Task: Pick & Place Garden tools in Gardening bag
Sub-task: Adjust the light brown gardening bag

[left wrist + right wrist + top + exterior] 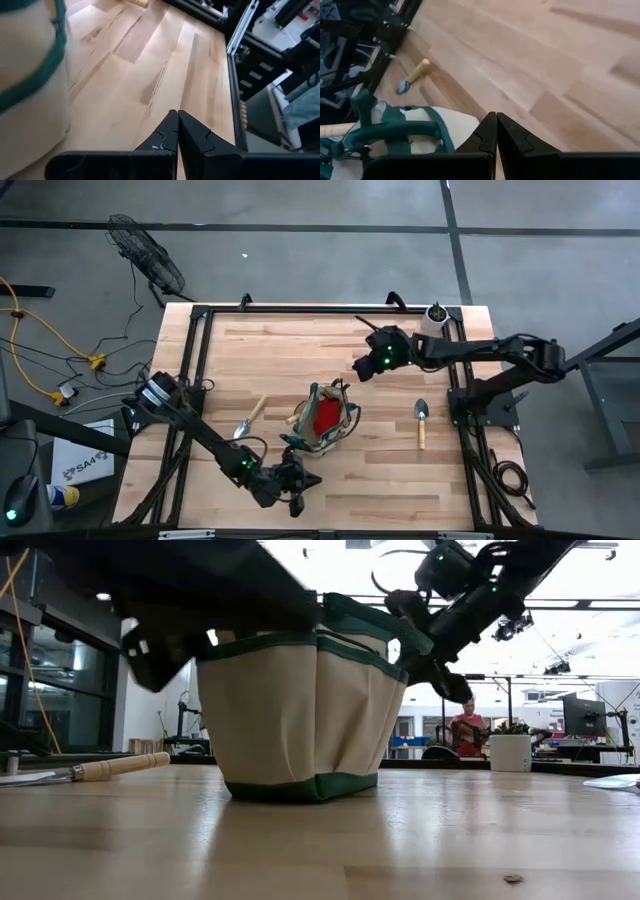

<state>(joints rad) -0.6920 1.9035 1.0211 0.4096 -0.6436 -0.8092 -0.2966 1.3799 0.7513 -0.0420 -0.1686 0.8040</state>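
Note:
The tan gardening bag (325,420) with green trim stands upright on its base at the table's middle. It holds a red glove (322,418), and a wooden handle (293,418) sticks out of it. One wooden-handled trowel (250,418) lies flat left of the bag, and another (422,423) lies flat to its right. My left gripper (308,479) is shut and bare near the table's front edge, just in front of the bag (30,75). My right gripper (362,368) hovers shut and bare beyond the bag's far right side (410,130).
A small white pot (435,317) with a green plant stands at the far right corner. Black frame rails run along the table's left (185,380) and right (462,400) sides. Bare wood lies between the bag and the right trowel. A person shows in the room behind.

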